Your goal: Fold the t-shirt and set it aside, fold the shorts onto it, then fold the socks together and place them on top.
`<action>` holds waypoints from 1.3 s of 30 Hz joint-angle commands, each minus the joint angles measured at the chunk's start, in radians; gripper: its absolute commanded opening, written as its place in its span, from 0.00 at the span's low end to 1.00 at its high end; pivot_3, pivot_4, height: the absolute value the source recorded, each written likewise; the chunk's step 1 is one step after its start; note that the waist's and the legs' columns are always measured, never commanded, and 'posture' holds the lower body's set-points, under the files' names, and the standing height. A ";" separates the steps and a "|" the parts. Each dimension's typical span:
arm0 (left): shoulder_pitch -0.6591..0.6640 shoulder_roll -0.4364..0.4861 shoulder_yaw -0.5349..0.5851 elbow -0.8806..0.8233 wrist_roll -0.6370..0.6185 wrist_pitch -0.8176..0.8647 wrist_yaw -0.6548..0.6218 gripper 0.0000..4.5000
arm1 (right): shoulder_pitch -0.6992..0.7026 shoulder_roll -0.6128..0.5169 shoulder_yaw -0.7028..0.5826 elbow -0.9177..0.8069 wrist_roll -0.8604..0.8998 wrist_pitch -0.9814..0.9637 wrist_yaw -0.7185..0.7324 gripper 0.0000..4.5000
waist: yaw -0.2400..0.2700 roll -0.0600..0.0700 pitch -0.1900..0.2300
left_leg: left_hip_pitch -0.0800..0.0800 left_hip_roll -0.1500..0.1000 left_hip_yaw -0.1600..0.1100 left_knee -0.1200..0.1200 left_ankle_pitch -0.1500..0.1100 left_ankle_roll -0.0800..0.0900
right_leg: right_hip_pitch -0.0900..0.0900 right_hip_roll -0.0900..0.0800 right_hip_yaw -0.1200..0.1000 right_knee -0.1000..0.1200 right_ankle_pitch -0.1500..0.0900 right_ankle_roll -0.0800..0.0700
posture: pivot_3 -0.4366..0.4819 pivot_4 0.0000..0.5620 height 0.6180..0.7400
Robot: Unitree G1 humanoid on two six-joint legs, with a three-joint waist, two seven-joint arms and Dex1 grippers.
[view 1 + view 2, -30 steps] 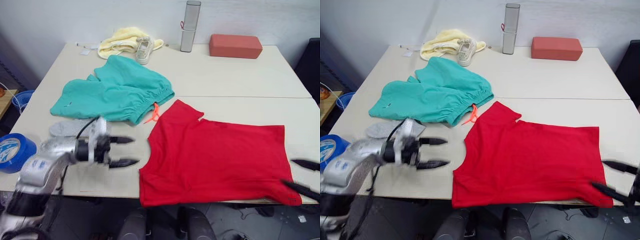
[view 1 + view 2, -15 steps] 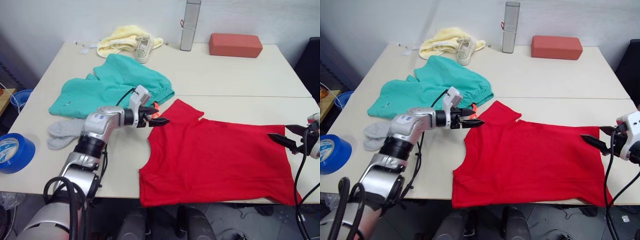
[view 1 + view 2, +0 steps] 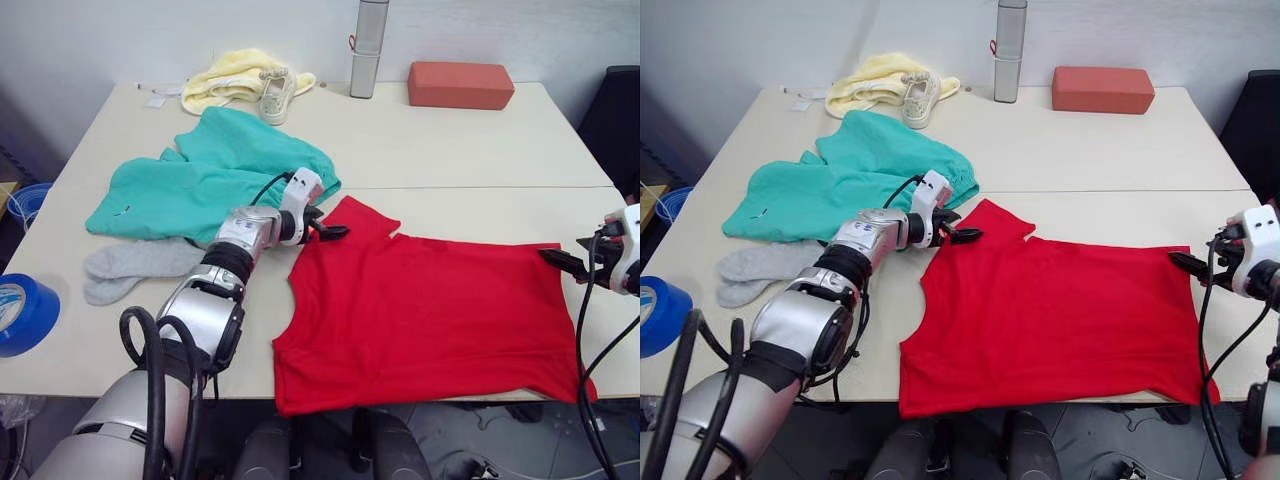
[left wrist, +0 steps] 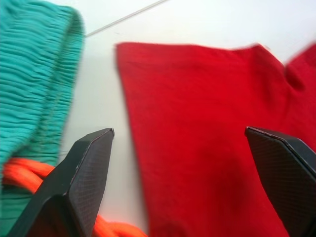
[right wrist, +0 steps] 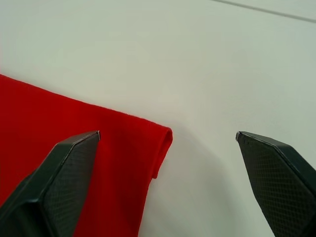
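The bench (image 3: 450, 150) is seen carrying all the clothes. The t-shirt (image 3: 430, 325) is spread flat near the front edge, toward the right, its hem reaching that edge and one sleeve pointing toward the middle. The shorts (image 3: 200, 180) are laid crumpled toward the left edge, the waistband just beside that sleeve (an orange drawstring (image 4: 29, 170) is seen at the waistband). The socks (image 3: 130, 268) are found between the shorts and the front-left corner, partly tucked under the shorts' edge.

At the back edge a pale yellow cloth (image 3: 225, 78) is heaped with a small off-white shoe (image 3: 272, 93) against it; a grey upright bottle (image 3: 366, 45) and a red-brown block (image 3: 460, 85) are set further right along that edge. A blue tape roll (image 3: 22, 312) is seen near the front-left corner.

The left gripper (image 3: 335, 232) is held released, fingers spread over the sleeve's edge. The right gripper (image 3: 1185, 264) is likewise released, poised over the t-shirt's far right corner.
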State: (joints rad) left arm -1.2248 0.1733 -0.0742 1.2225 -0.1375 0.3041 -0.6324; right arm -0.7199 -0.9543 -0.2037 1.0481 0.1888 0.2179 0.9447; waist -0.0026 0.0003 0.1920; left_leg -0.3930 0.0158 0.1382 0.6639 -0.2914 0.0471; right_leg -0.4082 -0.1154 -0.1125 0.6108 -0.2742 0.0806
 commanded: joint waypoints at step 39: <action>0.139 0.036 0.060 -0.020 0.191 -0.815 -0.034 0.00 | 0.164 -0.010 -0.116 0.021 0.047 -0.614 0.257 0.01 | -0.002 0.000 0.000 | 0.001 0.000 0.009 -0.001 -0.002 0.000 | -0.005 0.000 0.007 0.001 0.001 0.002 | 0.48 0.27 1.00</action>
State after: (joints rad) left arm -1.0849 0.1961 -0.0182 1.2398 0.0507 -0.4548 -0.6697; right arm -0.5623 -0.9362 -0.2840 1.1000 0.2042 -0.3563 1.1919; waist -0.0047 0.0000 0.1922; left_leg -0.3914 0.0159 0.1468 0.6632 -0.2931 0.0470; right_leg -0.4128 -0.1154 -0.1054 0.6122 -0.2730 0.0824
